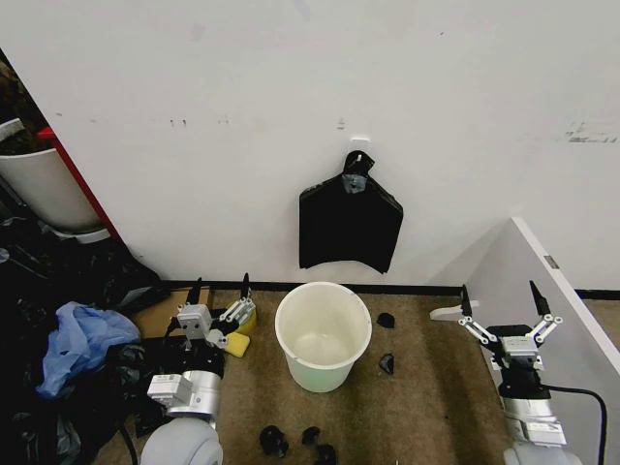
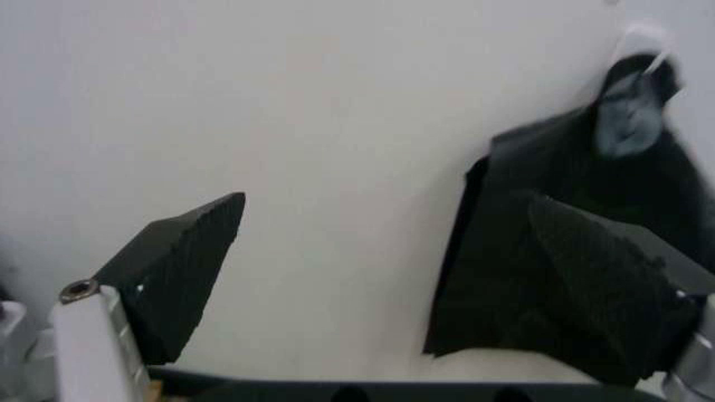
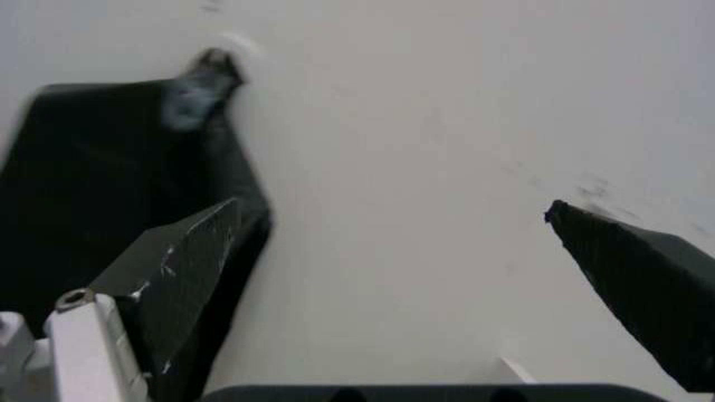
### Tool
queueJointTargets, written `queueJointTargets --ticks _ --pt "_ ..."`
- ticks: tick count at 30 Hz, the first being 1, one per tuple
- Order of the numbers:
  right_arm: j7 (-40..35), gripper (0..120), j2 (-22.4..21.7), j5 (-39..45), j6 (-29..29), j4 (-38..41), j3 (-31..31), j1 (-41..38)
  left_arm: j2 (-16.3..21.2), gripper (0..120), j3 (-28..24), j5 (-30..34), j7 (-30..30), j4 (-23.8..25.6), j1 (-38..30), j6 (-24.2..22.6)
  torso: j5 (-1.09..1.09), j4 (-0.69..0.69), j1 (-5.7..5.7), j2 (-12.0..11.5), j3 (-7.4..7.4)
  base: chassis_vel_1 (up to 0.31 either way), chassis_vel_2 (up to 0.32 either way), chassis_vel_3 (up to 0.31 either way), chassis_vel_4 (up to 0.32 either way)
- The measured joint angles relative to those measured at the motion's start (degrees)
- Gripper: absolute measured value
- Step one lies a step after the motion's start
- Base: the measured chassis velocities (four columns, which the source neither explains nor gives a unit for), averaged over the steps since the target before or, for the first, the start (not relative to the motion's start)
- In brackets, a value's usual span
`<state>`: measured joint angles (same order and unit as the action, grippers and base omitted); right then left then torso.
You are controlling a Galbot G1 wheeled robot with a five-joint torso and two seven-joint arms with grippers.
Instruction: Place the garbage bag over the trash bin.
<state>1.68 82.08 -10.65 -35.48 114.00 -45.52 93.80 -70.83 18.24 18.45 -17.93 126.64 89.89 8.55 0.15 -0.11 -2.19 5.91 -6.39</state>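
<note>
While both tools, left tool (image 1: 221,287) and right tool (image 1: 500,298), wait spread apart beside the bare trash bin (image 1: 323,334), the hanging black bundle (image 1: 349,225) looks limp, light, best pinched near its knot.

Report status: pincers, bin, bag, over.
Left pincer and right pincer open, empty, flanking the round cream-white plastic bin. Bin bare, unlined. Flat black bag bundle hanging on wall hook above. Nothing blocking.

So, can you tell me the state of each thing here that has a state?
trash bin: upright on the floor, open top, no bag over it, nothing inside.
black bundle: hanging flat on the wall from a white hook, above the bin.
left gripper: open, holding nothing, beside the bin.
right gripper: open, holding nothing.
</note>
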Motion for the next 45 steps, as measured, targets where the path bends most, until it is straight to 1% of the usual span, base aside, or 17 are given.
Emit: queueJointTargets --ticks 3,6,10,13,18,22,25,29,30,31,35,36,38,39,40,43,45 --pt "1.8 100 0.0 0.6 -0.3 -0.5 -0.5 -0.3 0.4 100 0.2 0.7 -0.5 -0.3 -0.1 0.0 0.02 0.00 0.00 0.0 0.00 0.000 0.000 0.000 0.000" --pt "1.8 100 -0.5 7.7 3.4 -0.2 0.8 -0.2 0.8 100 0.2 1.5 -0.5 0.5 -0.7 -0.9 0.01 0.00 0.00 0.0 0.00 0.000 0.000 0.000 0.000" --pt "1.6 100 -0.8 12.6 6.7 0.0 1.5 -0.6 1.1 100 0.4 1.8 -0.5 0.4 -1.3 -1.1 0.01 0.00 0.00 0.0 0.00 0.000 0.000 0.000 0.000" --pt "2.1 100 -1.4 12.1 7.1 -0.4 1.2 -0.8 1.2 100 0.6 1.9 -0.8 -0.1 -1.3 -1.2 0.01 0.00 0.00 0.0 0.00 0.000 0.000 0.000 0.000" --pt "5.8 100 -2.5 8.1 4.7 -1.6 -0.1 -1.3 0.8 100 0.6 1.5 -0.9 -0.5 -1.5 -1.8 0.02 -0.01 0.00 0.0 0.00 0.000 0.000 0.000 0.000" --pt "7.0 100 -4.0 12.5 7.3 -1.5 1.5 -2.8 -0.2 100 0.6 0.6 -0.9 -1.1 -1.9 -2.1 0.01 -0.01 0.00 0.0 0.00 0.000 0.000 0.000 0.000" --pt "7.3 100 -5.9 23.7 15.3 -1.0 5.5 -7.0 -0.7 100 0.6 -0.3 -1.0 0.1 -0.7 -2.2 -0.01 -0.02 0.00 0.0 0.00 0.000 0.000 0.000 0.000" --pt "6.0 100 -8.2 32.4 24.9 -4.1 11.5 -15.3 -0.6 100 1.5 -1.5 -1.0 2.8 3.3 -2.1 0.02 0.03 0.00 0.0 -0.01 0.000 0.000 0.000 0.000" --pt "6.0 100 -8.2 32.4 24.9 -4.1 11.5 -15.3 -0.6 100 1.5 -1.5 -1.0 2.8 3.3 -2.1 0.02 0.03 0.00 0.0 -0.01 0.000 0.000 0.000 0.000" --pt "6.0 100 -8.8 35.2 26.4 -5.4 13.0 -17.5 -0.8 100 1.7 -1.8 -1.0 2.9 4.0 -2.1 0.01 0.03 0.00 0.0 0.00 0.000 0.000 0.000 0.000" --pt "7.8 100 -9.8 51.1 31.5 -9.8 17.9 -25.9 -1.9 100 1.9 -3.5 -1.3 2.9 5.4 -1.7 0.00 0.00 -0.01 0.0 -0.01 0.000 0.000 0.000 0.000" --pt "8.1 100 -9.5 58.1 33.1 -11.2 19.4 -28.7 -2.2 100 1.9 -3.9 -1.3 2.9 5.7 -1.7 0.00 0.00 -0.01 0.0 -0.01 0.000 0.000 0.000 0.000" --pt "8.3 100 -8.2 66.5 34.6 -13.9 21.3 -32.9 -2.6 100 1.9 -4.5 -1.4 2.9 5.7 -1.7 0.00 0.01 -0.01 0.0 -0.01 0.000 0.000 0.000 0.000" --pt "8.3 100 -8.2 66.5 34.6 -13.9 21.3 -32.9 -2.6 100 1.9 -4.5 -1.4 2.9 5.7 -1.7 0.00 0.01 -0.01 0.0 -0.01 0.000 0.000 0.000 0.000" --pt "8.5 100 -7.2 69.5 34.8 -15.6 22.2 -35.0 -2.9 100 2.0 -4.9 -1.4 2.9 5.8 -1.7 -0.01 0.01 -0.01 0.0 -0.01 0.000 0.000 0.000 0.000" --pt "8.9 100 -5.0 73.8 35.4 -19.8 23.4 -39.1 -3.2 100 2.2 -5.2 -1.5 2.9 5.8 -1.8 0.01 0.01 -0.01 0.0 -0.01 0.000 0.000 0.000 0.000" --pt "8.8 100 -2.7 78.0 38.4 -22.0 23.3 -42.4 -3.2 100 2.7 -5.2 -1.9 2.8 5.9 -2.0 0.01 0.00 -0.01 0.0 -0.01 0.000 0.000 0.000 0.000"
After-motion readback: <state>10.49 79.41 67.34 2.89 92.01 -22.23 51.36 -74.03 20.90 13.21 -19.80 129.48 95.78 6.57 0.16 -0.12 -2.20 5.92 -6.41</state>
